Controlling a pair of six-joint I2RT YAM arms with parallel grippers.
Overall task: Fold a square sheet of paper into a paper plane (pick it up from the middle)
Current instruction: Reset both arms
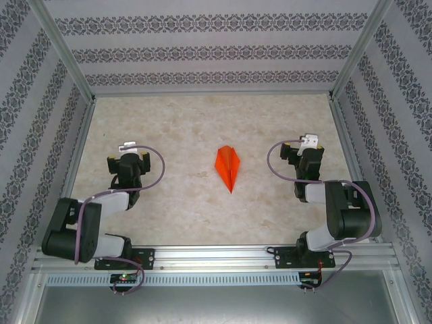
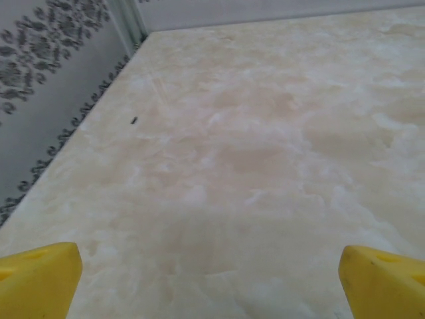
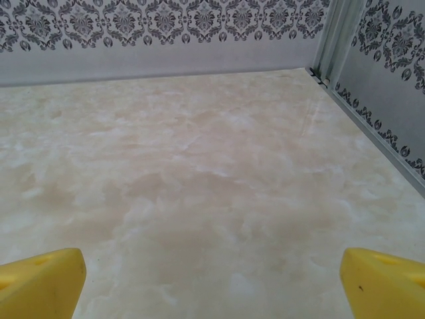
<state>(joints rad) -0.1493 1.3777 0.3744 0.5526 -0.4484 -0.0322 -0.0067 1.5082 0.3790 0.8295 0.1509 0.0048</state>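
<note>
The paper plane (image 1: 228, 167), bright orange and folded into a narrow dart with a centre crease, lies flat on the marbled table (image 1: 189, 128) between the two arms, its point toward the near edge. My left gripper (image 1: 128, 150) is in motion well to its left, pulled back near its base. My right gripper (image 1: 307, 147) sits about the same distance to its right. Both are open: in each wrist view the yellow fingertips (image 2: 40, 279) (image 3: 40, 282) stand wide apart at the bottom corners with bare table between them. Neither touches the plane.
Patterned walls with aluminium posts (image 1: 64, 54) enclose the table on three sides. A metal rail (image 1: 216, 256) carrying the arm bases runs along the near edge. A small dark speck (image 2: 134, 120) lies on the table near the left wall.
</note>
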